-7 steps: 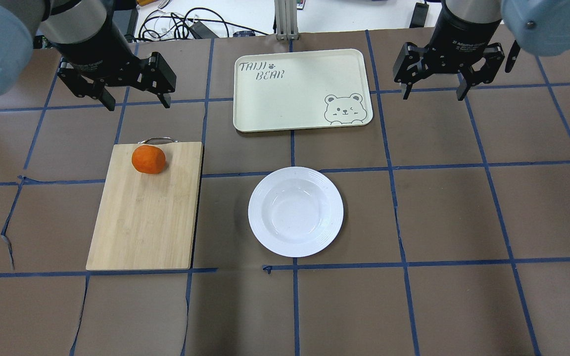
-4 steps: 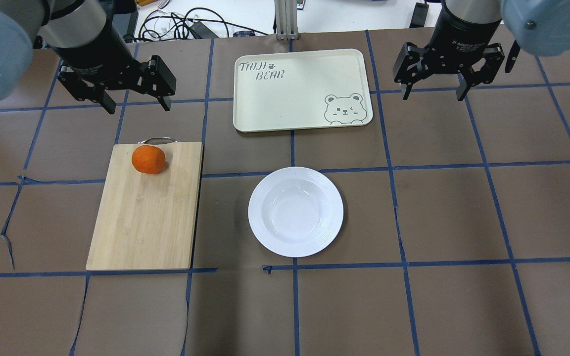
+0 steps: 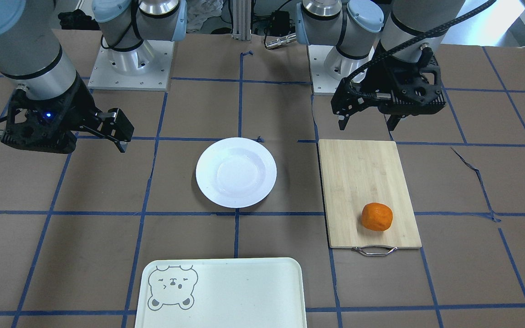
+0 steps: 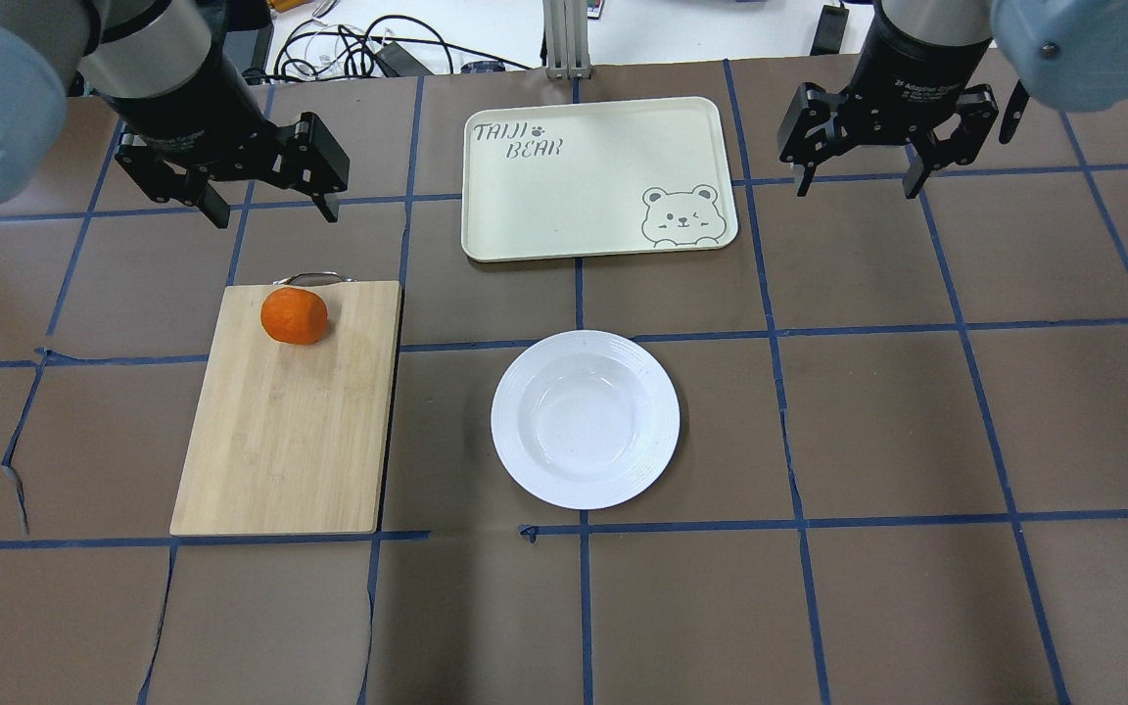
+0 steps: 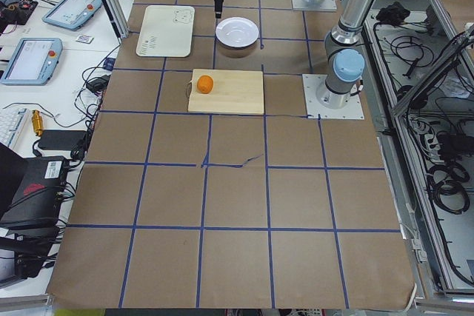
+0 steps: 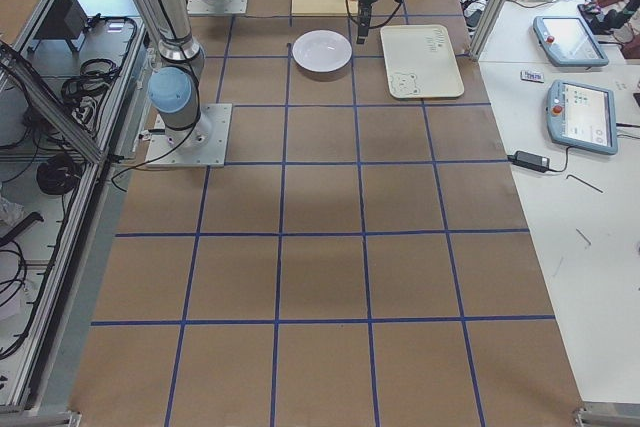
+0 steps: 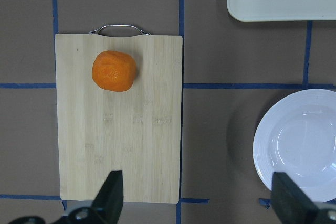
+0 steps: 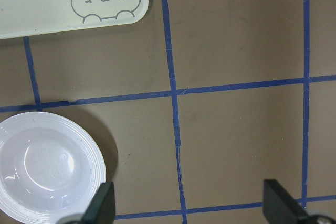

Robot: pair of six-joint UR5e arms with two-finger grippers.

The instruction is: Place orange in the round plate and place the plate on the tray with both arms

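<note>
The left claw (image 4: pixel 273 211) hangs with fingers wide apart and empty above the bench (image 4: pixel 916 411), beyond the round plate (image 4: pixel 585 419) and to its left in the overhead view. The right claw (image 4: pixel 856 188), also spread and empty, hangs beyond the plate's right. The orange (image 4: pixel 294 315) sits left of the plate on a bamboo cutting board (image 4: pixel 280 431), near the board's metal handle. The tray (image 4: pixel 584 186) lies just beyond the plate, not touching it. The front-facing view cuts off part of the tray, and each wrist view shows only one corner. The claws are clearly well above the bench in the side views.
</note>
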